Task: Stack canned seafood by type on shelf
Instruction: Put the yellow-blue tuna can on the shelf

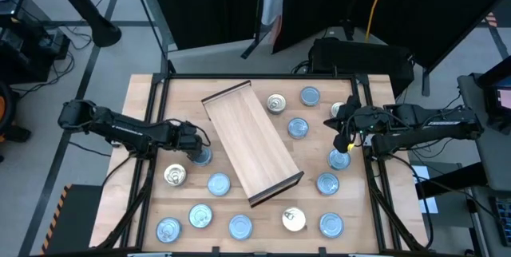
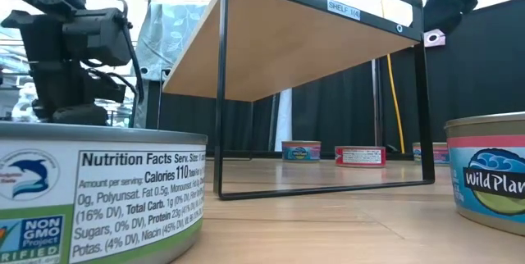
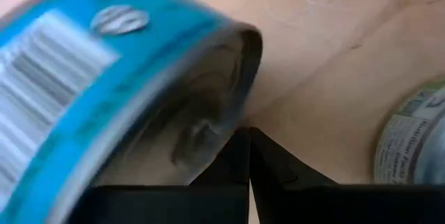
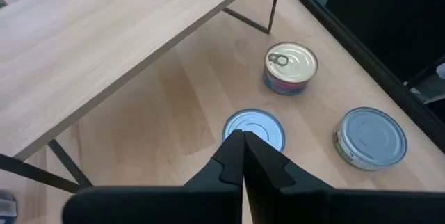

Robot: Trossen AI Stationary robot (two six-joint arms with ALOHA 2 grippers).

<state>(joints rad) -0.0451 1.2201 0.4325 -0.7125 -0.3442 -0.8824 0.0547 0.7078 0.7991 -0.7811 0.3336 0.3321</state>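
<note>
The shelf (image 1: 251,149), a long light-wood board on thin dark legs, stands slantwise mid-table. Round flat tins lie around it, most with light-blue tops and a few gold-topped, such as (image 1: 277,103). My left gripper (image 3: 248,133) is shut and points steeply down at a blue-labelled tin (image 3: 118,92) (image 1: 201,156), just left of the shelf. That tin looks tipped, its silvery flat face turned toward the fingers. My right gripper (image 4: 243,140) is shut and hangs in the air over a light-blue-topped tin (image 4: 254,128) at the table's right, touching nothing. My left gripper's shut fingertips (image 3: 236,151) stand at the rim of the tin's silvery face (image 3: 240,106), coming steeply from above. The view is blurred there, so I cannot tell whether they touch it. The tin's barcode side (image 3: 49,78) faces the wrist camera.
Tins lie along the near edge (image 1: 200,215), and others stand to the right of the shelf (image 1: 298,128). A gold-topped tin (image 4: 290,67) and a grey-topped one (image 4: 370,137) lie beyond my right gripper. A dark frame rail (image 1: 369,113) borders the table.
</note>
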